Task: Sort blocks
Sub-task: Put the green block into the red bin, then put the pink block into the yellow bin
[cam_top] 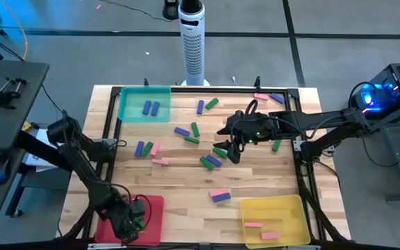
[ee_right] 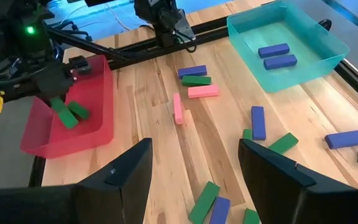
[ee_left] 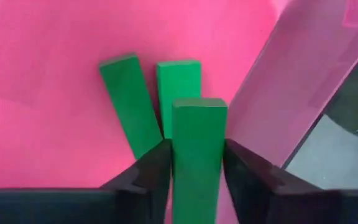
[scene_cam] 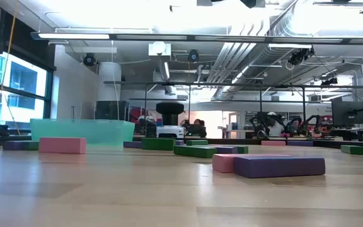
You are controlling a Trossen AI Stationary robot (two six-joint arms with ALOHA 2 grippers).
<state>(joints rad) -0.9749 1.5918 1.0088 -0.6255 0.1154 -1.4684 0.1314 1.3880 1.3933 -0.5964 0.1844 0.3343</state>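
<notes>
My left gripper (cam_top: 132, 223) hangs over the red tray (cam_top: 153, 205) at the table's near left corner, shut on a green block (ee_left: 197, 130). Two more green blocks (ee_left: 128, 99) lie flat on the tray's floor beneath it. My right gripper (ee_right: 194, 180) hovers open above the table's middle right (cam_top: 232, 144), nothing between its fingers. Blue, green and pink blocks (cam_top: 210, 161) lie scattered flat on the wooden table. The teal tray (cam_top: 127, 96) holds two blue blocks (cam_top: 151, 107). Pink blocks (cam_top: 253, 225) lie in the yellow tray (cam_top: 276, 205). My left gripper pinches the green block's two long sides (ee_left: 180, 155) between its two fingers (ee_left: 157, 163), which lie along the block. It comes steeply from above. The block's free end (ee_left: 199, 107) sticks out past the fingertips, above the tray floor, close to the tray's side wall (ee_left: 303, 81).
A black frame (cam_top: 110, 132) edges the table. A pink and a blue block (cam_top: 219, 195) lie side by side near the front middle, close to the low camera (scene_cam: 276, 166). A white tower (cam_top: 192, 42) stands beyond the far edge.
</notes>
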